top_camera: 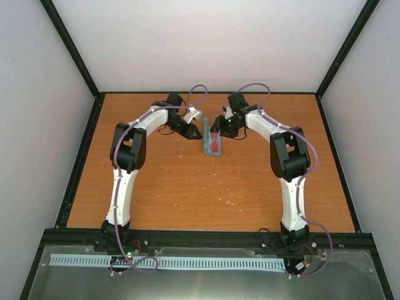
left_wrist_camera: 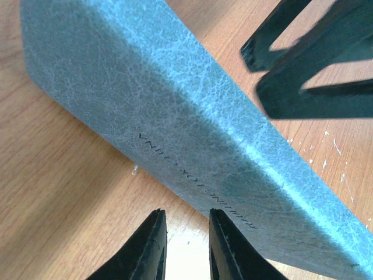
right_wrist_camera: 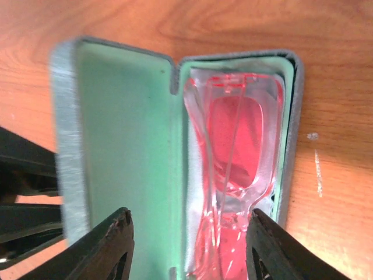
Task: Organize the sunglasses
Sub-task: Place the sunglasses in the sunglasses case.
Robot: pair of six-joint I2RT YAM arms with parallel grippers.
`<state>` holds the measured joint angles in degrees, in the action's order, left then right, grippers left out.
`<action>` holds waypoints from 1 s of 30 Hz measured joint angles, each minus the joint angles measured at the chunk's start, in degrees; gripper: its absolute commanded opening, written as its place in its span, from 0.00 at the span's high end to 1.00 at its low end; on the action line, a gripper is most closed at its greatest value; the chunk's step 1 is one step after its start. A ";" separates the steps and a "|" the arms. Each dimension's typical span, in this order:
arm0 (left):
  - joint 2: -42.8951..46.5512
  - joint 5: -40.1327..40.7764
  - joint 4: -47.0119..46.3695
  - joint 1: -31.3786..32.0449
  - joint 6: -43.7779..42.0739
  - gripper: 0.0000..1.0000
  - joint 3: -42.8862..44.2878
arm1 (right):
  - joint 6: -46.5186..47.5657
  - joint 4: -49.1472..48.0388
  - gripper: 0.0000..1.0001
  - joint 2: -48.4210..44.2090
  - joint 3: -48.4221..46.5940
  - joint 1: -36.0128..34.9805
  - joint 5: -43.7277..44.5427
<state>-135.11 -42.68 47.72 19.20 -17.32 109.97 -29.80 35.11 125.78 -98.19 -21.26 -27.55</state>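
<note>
The grey-blue case lies open at the table's far middle. In the right wrist view the red-pink sunglasses lie folded in the case's right half, and the mint-lined lid stands open on the left. My right gripper is open above the glasses, holding nothing. My left gripper is open and empty, its fingertips just short of the lid's textured outer face. The right gripper's fingers show beyond the case. In the top view the left gripper and right gripper flank the case.
The table is brown wood, closed in by a black frame and white walls. Both arms reach to the far middle. No cloth shows in any view.
</note>
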 measured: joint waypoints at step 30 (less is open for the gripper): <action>0.87 0.02 -1.90 0.00 0.52 0.77 -3.80 | 2.49 -0.81 0.95 -7.32 15.96 -3.87 -0.35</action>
<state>-134.23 -42.65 45.82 19.20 -16.80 106.17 -27.31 34.30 118.45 -82.24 -25.12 -27.90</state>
